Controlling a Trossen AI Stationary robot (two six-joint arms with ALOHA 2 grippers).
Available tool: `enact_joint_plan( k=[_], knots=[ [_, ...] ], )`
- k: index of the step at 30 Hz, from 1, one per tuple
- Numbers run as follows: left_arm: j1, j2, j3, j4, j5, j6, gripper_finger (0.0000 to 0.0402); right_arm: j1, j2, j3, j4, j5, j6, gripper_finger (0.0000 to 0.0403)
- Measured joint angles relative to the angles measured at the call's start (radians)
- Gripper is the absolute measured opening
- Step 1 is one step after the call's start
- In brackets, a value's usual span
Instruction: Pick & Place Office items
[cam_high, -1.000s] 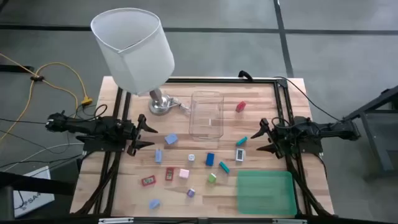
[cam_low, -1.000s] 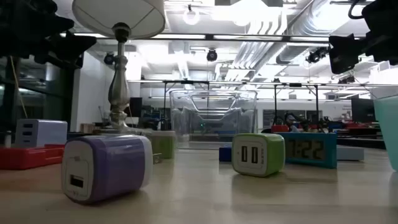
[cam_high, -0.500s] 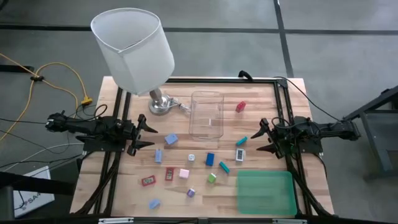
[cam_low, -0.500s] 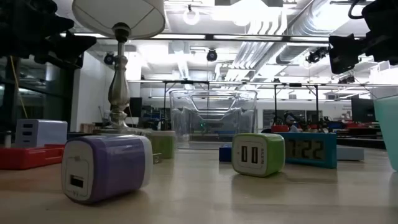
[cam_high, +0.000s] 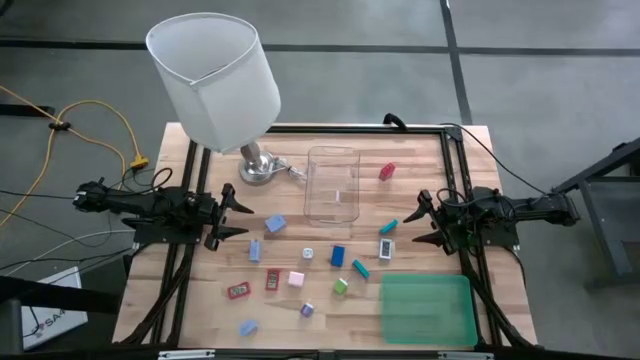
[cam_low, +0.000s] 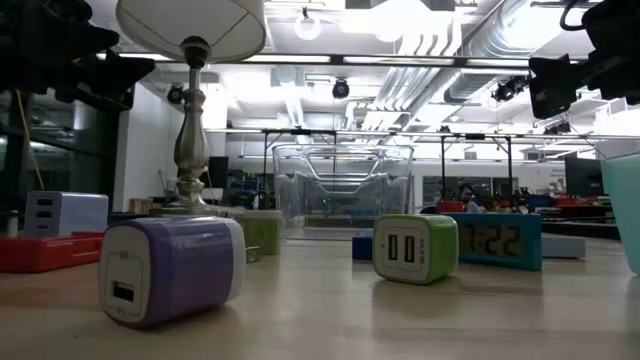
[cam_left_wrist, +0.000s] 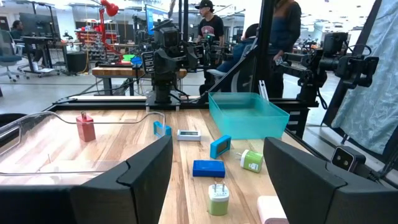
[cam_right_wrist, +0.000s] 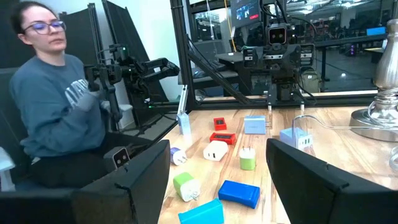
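Note:
Several small office items lie scattered on the wooden table (cam_high: 200, 300) between my two arms. Among them are a blue block (cam_high: 338, 255), a green one (cam_high: 341, 286), a pink one (cam_high: 296, 279), a red one (cam_high: 387, 171) and a purple one (cam_high: 307, 310). The low view shows the purple piece (cam_low: 172, 270) and the green piece (cam_low: 415, 248) close up, each resting flat on the wood. My left gripper (cam_high: 235, 215) hovers at the table's left edge, open, pointing level toward the items. My right gripper (cam_high: 425, 215) hovers at the right edge, open, facing it. Nothing is between the fingers of either gripper (cam_left_wrist: 217, 180) (cam_right_wrist: 217, 186).
A clear plastic box (cam_high: 332, 185) stands at the far middle, and a flat green tray (cam_high: 427, 308) lies at the near right corner. A lamp with a white shade (cam_high: 215, 80) stands at the far left on its metal base (cam_high: 258, 168). A person (cam_right_wrist: 56, 106) sits beyond the table's near edge.

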Motion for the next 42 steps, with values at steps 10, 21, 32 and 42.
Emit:
enact_joint_plan(
  k=[10,21,32,42],
  knots=[
    [0.000,0.000,0.000,0.000,0.000,0.000,0.0244,0.000,0.000,0.000,0.000,0.000,0.000,0.0252],
    [0.000,0.000,0.000,0.012,0.000,0.000,0.0244,0.000,0.000,0.000,0.000,0.000,0.000,0.0252],
    [0.000,0.000,0.000,0.023,0.021,-0.027,0.0244,0.000,0.000,0.000,0.000,0.000,0.000,0.0252],
    [0.000,0.000,0.000,0.020,0.037,-0.027,0.0244,0.000,0.000,0.000,0.000,0.000,0.000,0.0252]
  ],
)
